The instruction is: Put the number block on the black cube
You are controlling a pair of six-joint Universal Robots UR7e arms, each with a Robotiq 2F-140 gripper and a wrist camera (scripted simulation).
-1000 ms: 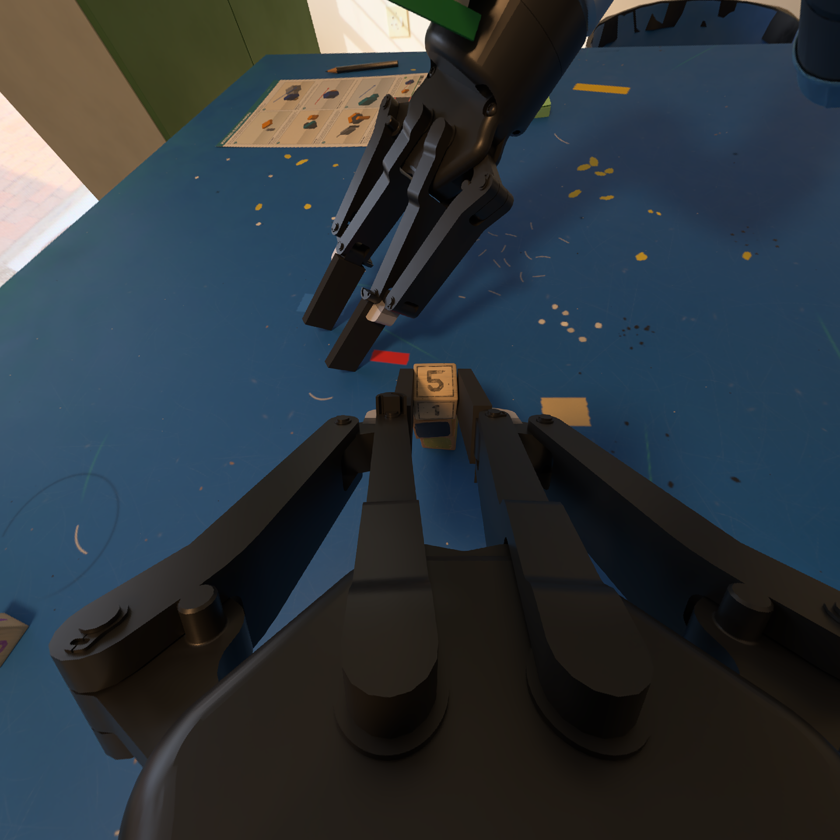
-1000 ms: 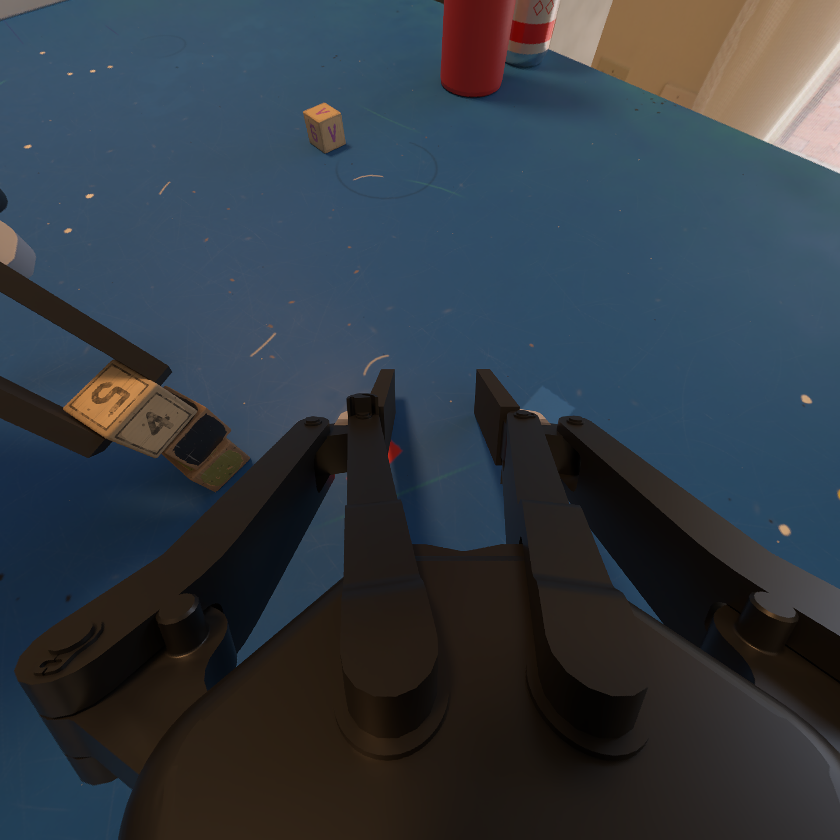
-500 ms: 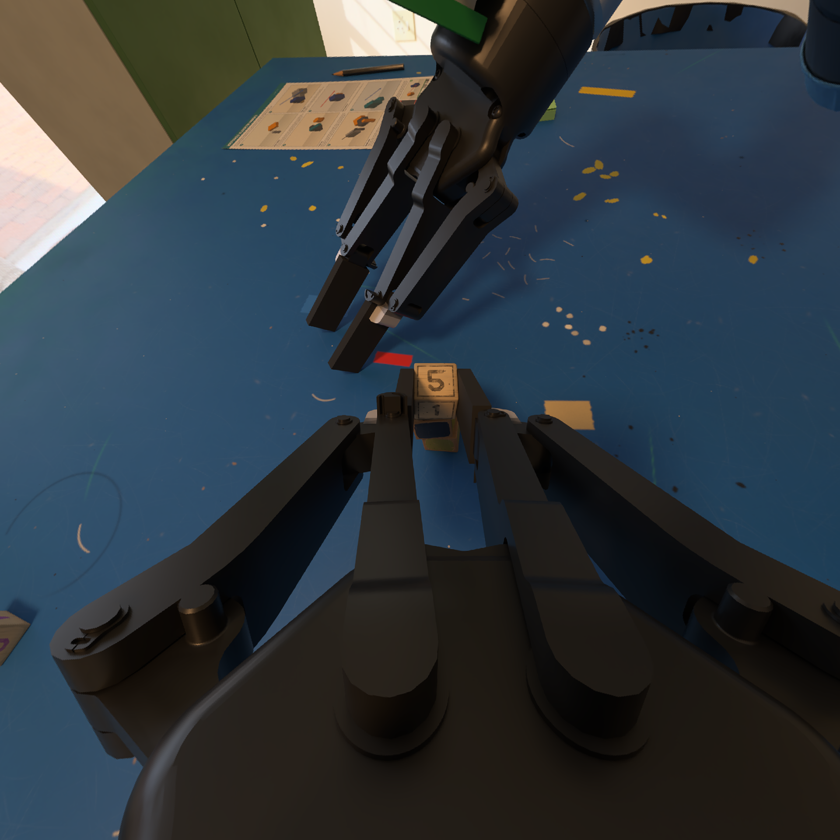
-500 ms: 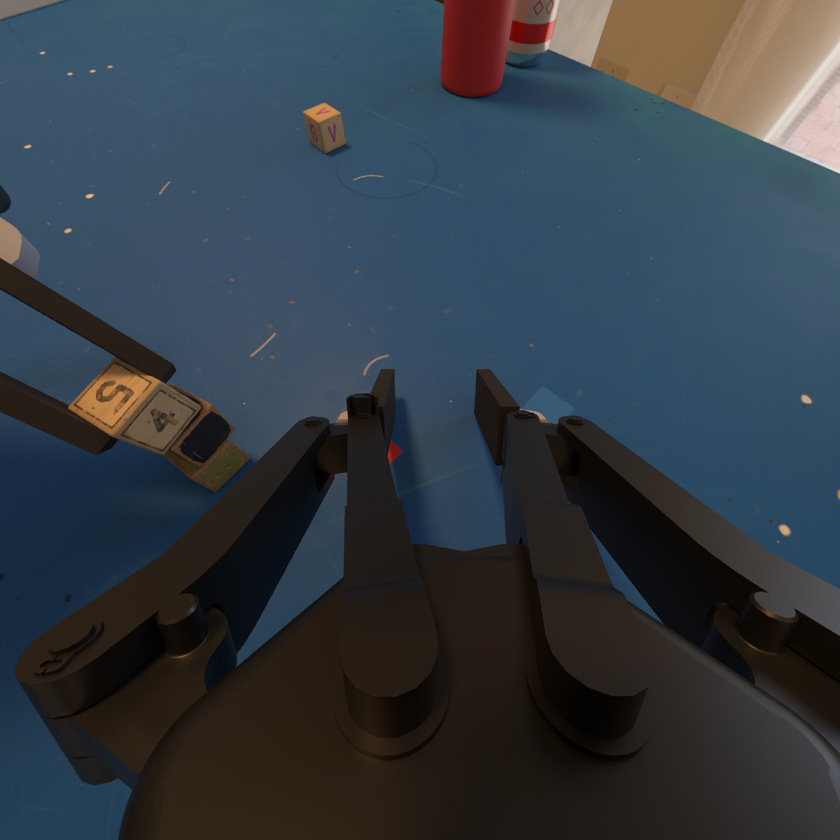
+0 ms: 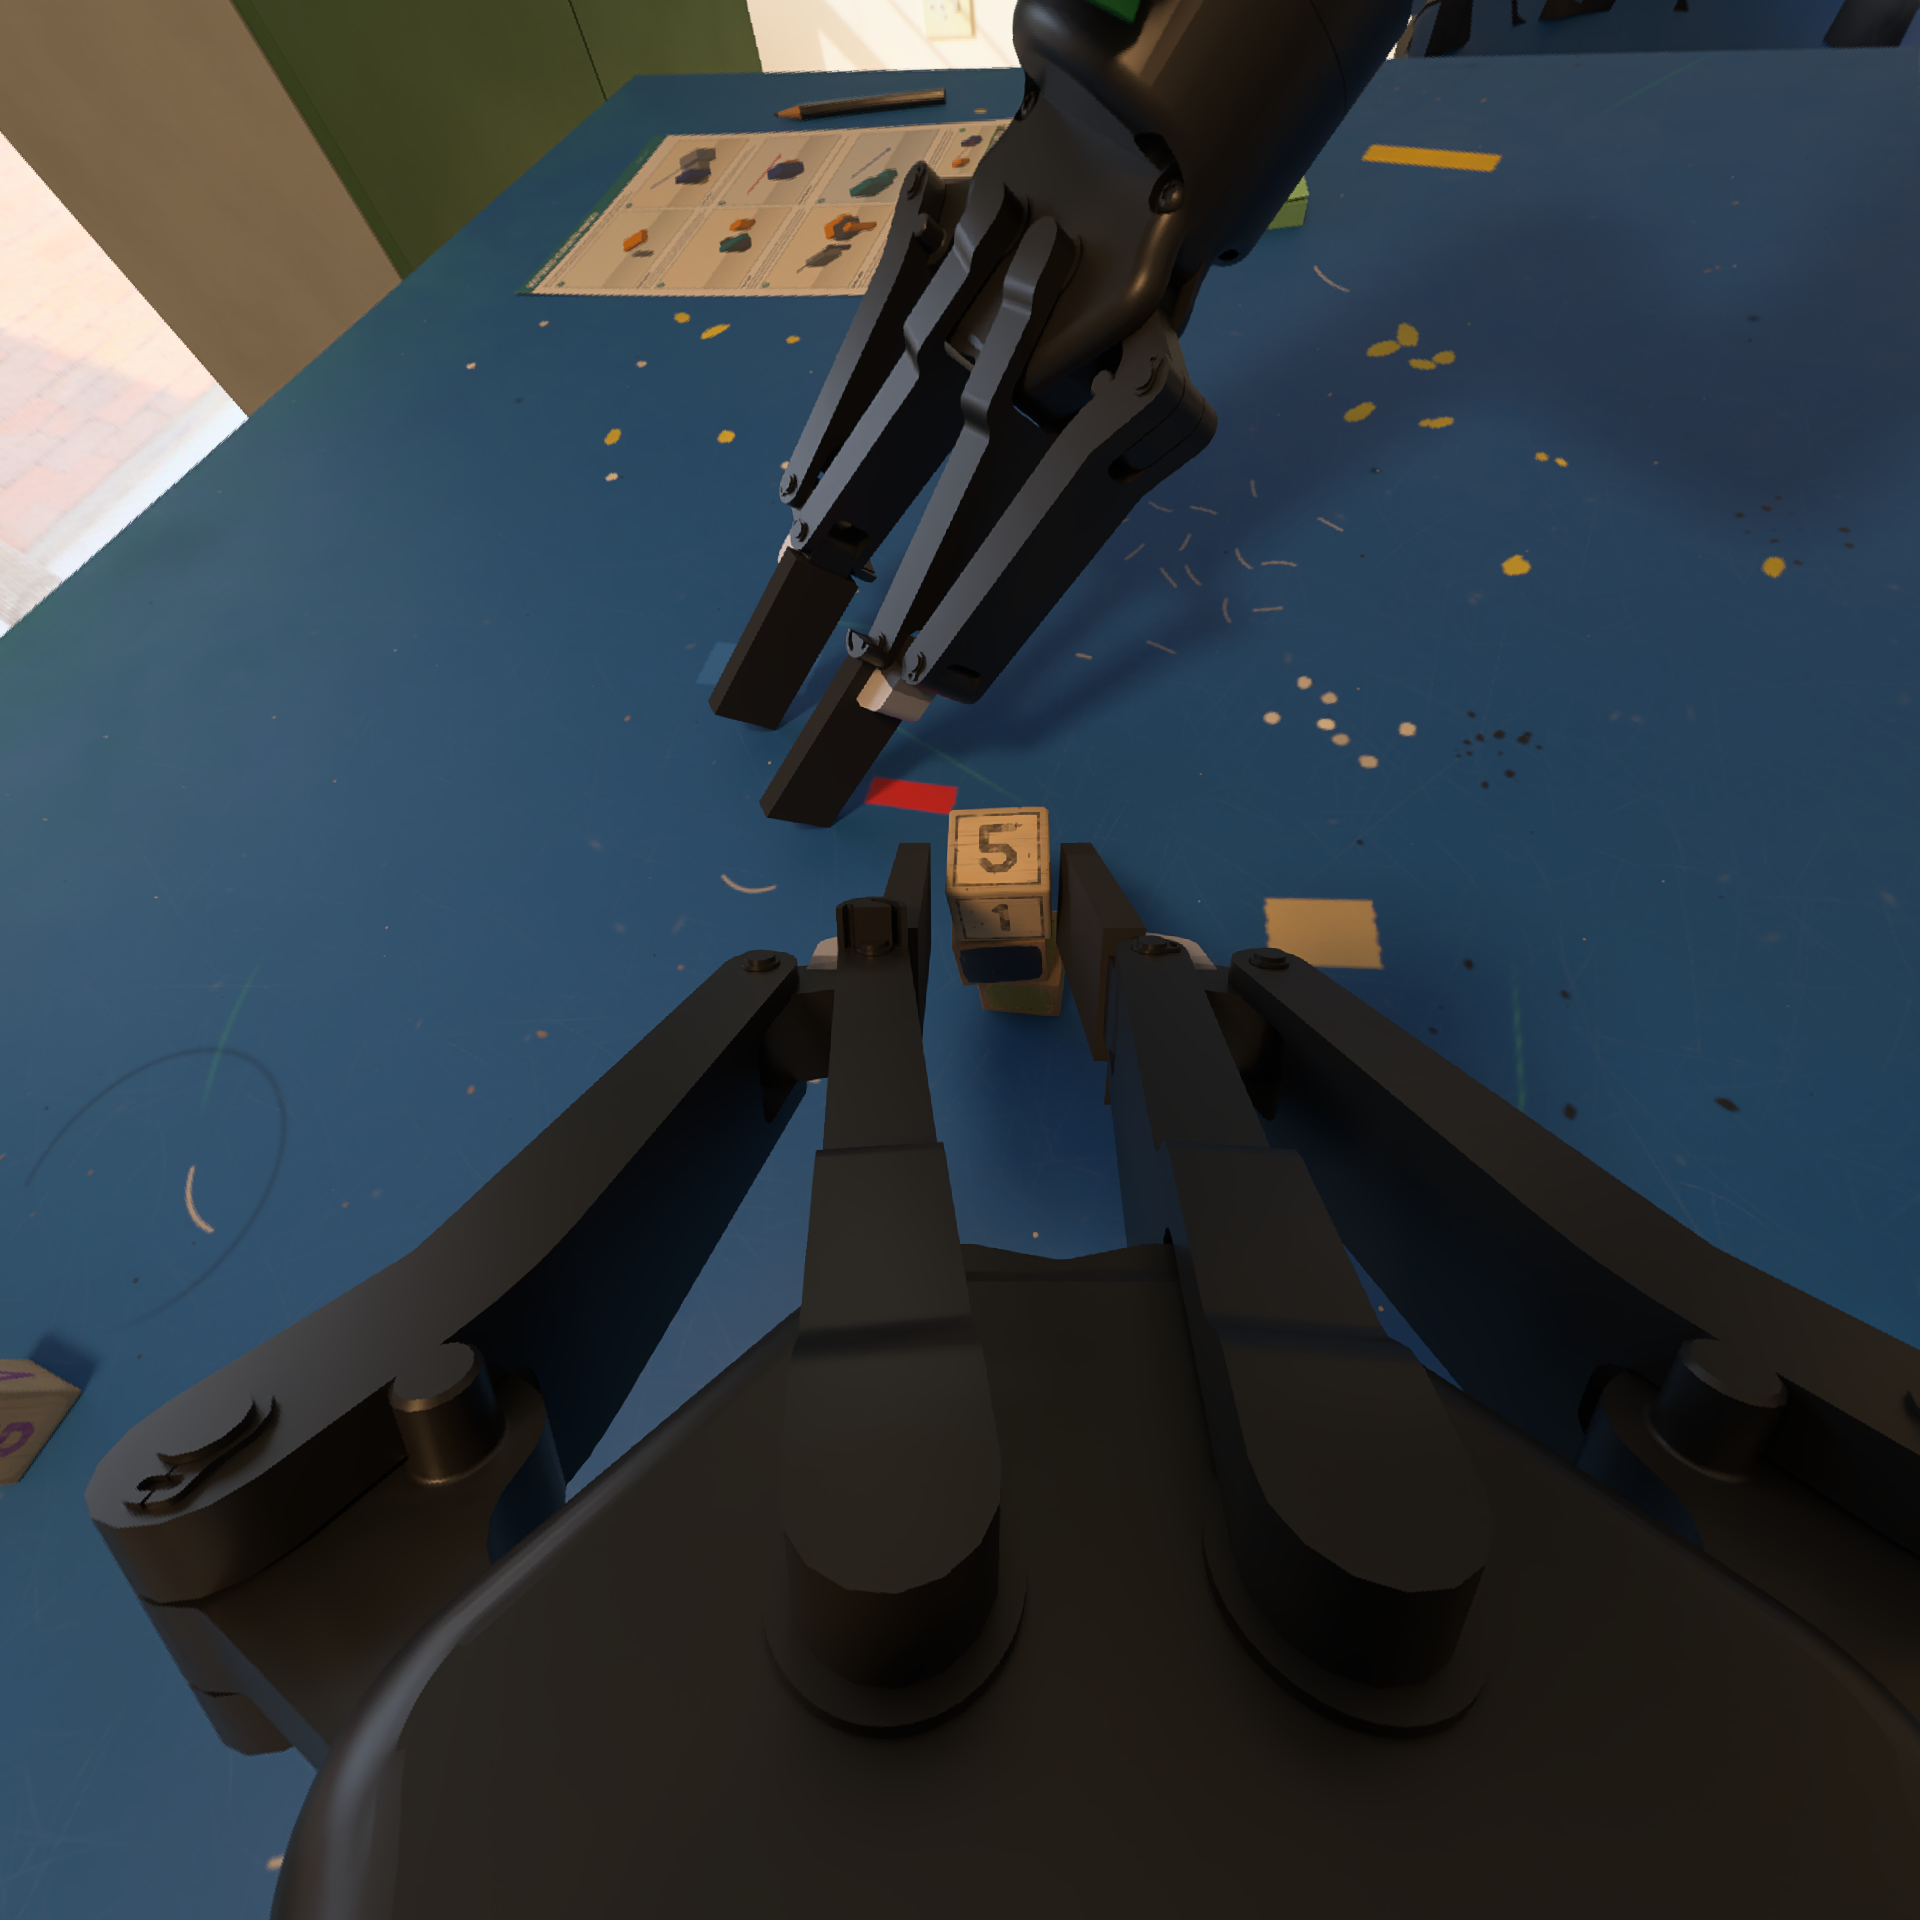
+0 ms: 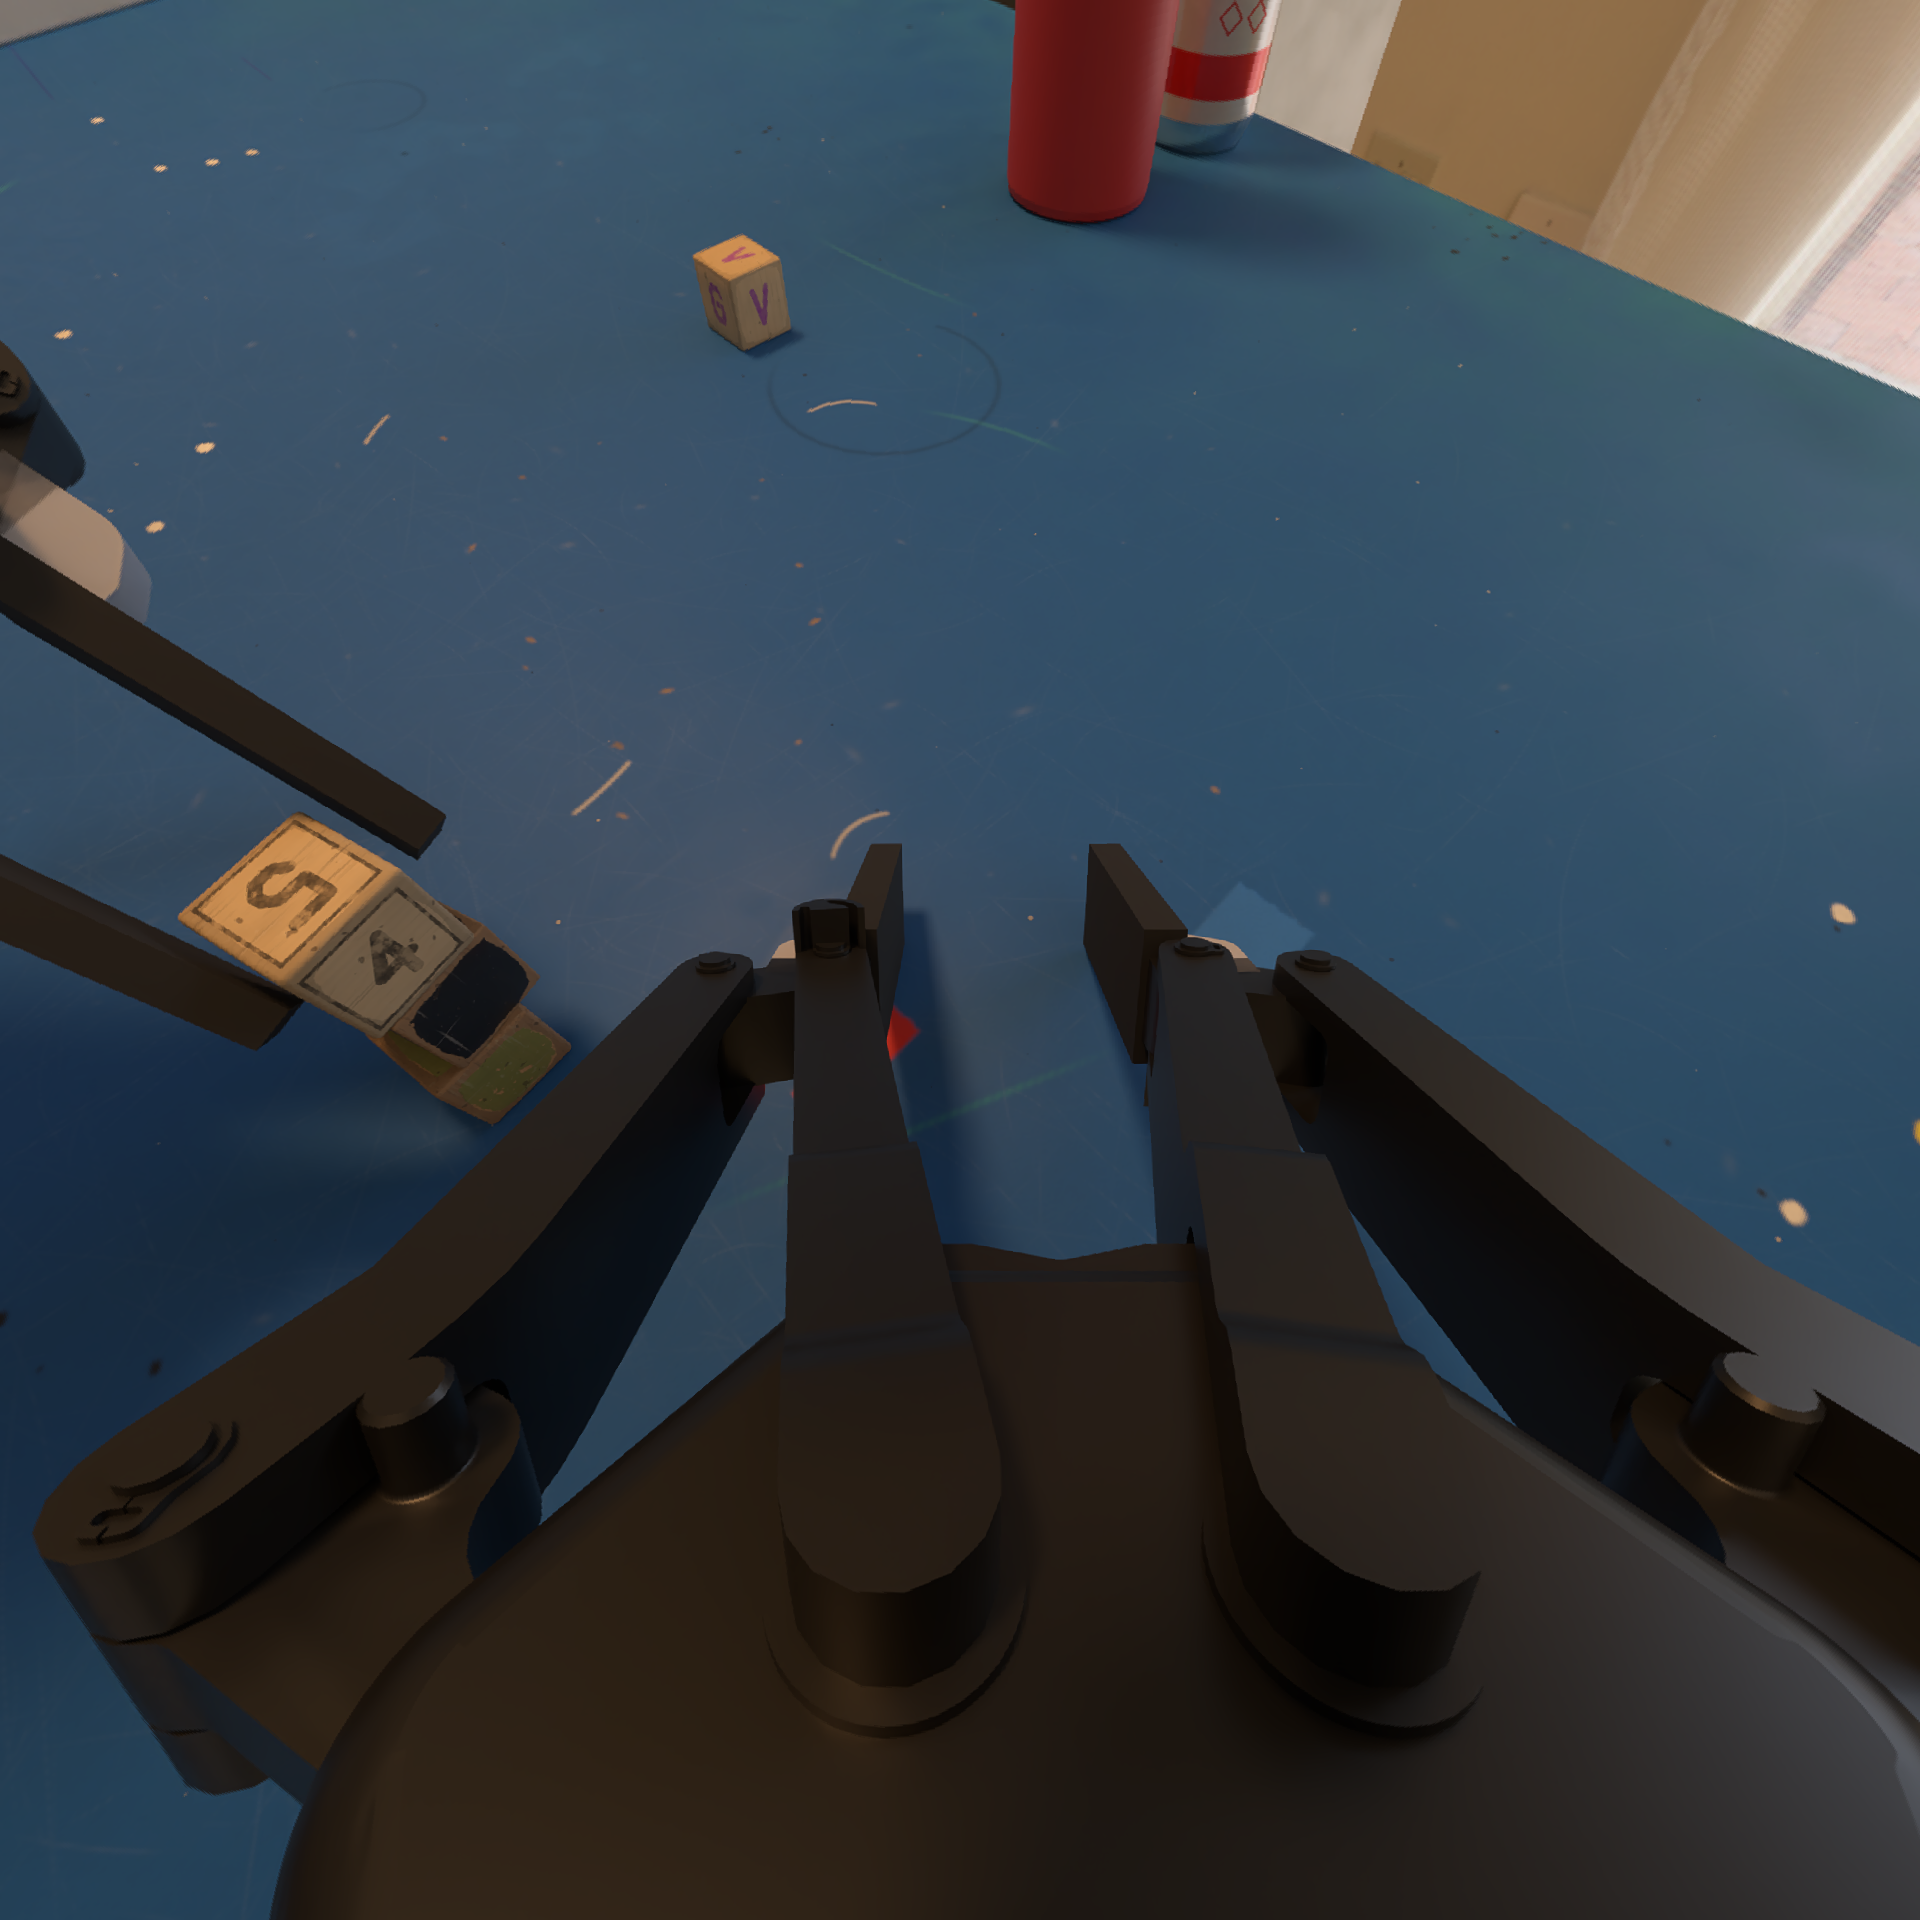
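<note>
The number block (image 5: 997, 847) stands on top of the black cube (image 5: 1000, 962), which sits on a greenish block (image 5: 1023, 1000) on the blue table. My left gripper (image 5: 997, 883) is open a little, with a finger on each side of the number block and a thin gap at both. The stack also shows at the left of the right wrist view: number block (image 6: 301, 914), black cube (image 6: 468, 997), and the left gripper (image 6: 343, 925) around them. My right gripper (image 6: 992, 873) is open and empty, low over the table just right of the stack; it also shows in the left wrist view (image 5: 779, 758).
A letter block (image 6: 740, 291), a red cylinder (image 6: 1086, 104) and a red-and-white can (image 6: 1210, 73) stand farther out. A picture sheet (image 5: 769, 213) and a pencil (image 5: 862, 104) lie at the far edge. Red tape (image 5: 912, 795) and tan tape (image 5: 1322, 932) are flat on the table.
My left gripper's fingers have parted from the number block, which stays on the black cube. The right gripper has hardly moved.
</note>
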